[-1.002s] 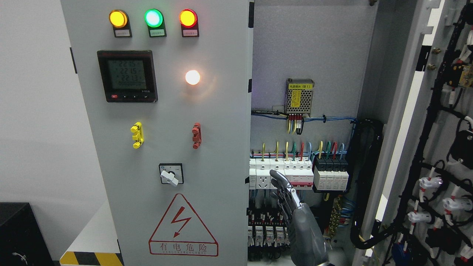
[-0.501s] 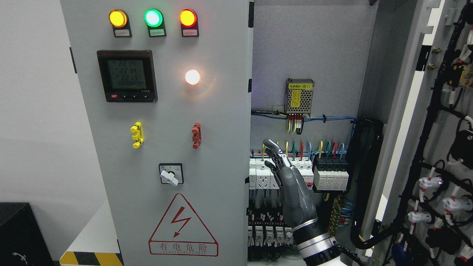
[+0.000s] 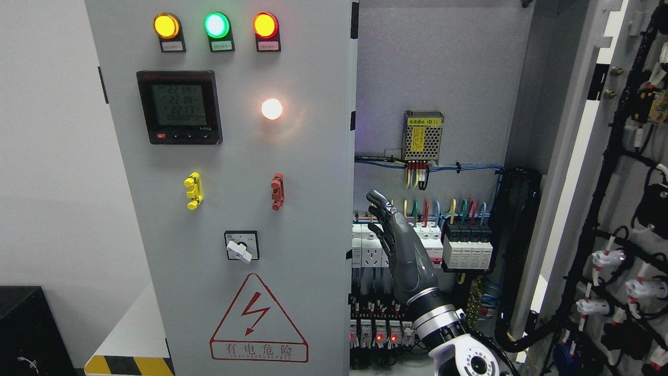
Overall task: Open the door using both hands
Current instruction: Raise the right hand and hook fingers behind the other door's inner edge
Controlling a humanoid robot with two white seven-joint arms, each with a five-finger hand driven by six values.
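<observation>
Right arm, entering at the lower right of the bottom edge: silver wrist cuff, grey palm back toward the camera. Right hand [image 3: 402, 250] raised upright inside the cabinet opening, fingers [image 3: 380, 204] extended and slightly bent at the tips, holding nothing; it stands in front of the breaker row, and contact with it cannot be told.

Left door [image 3: 224, 183], closed across the left half of the cabinet (grey panel, its free edge just left of the hand). Mounted on it, top down: amber, green and red indicator lamps [image 3: 216, 25], all lit; digital meter [image 3: 179, 107] with a lit display; one white glowing lamp [image 3: 272, 109]; yellow handle [image 3: 193, 190] and red handle [image 3: 277, 191]; rotary switch [image 3: 241, 246]; red high-voltage warning triangle [image 3: 258, 318].

Right door [image 3: 616, 209], swung open at the picture's right, its inner face showing black cable harness and white connectors.

Cabinet interior, behind the hand: white circuit breakers [image 3: 373, 245] with coloured wires above; black modules [image 3: 467, 243] beside them; relay row [image 3: 378, 334] low down with small red lights; perforated power supply [image 3: 422, 137] with a yellow label on the grey back panel.
</observation>
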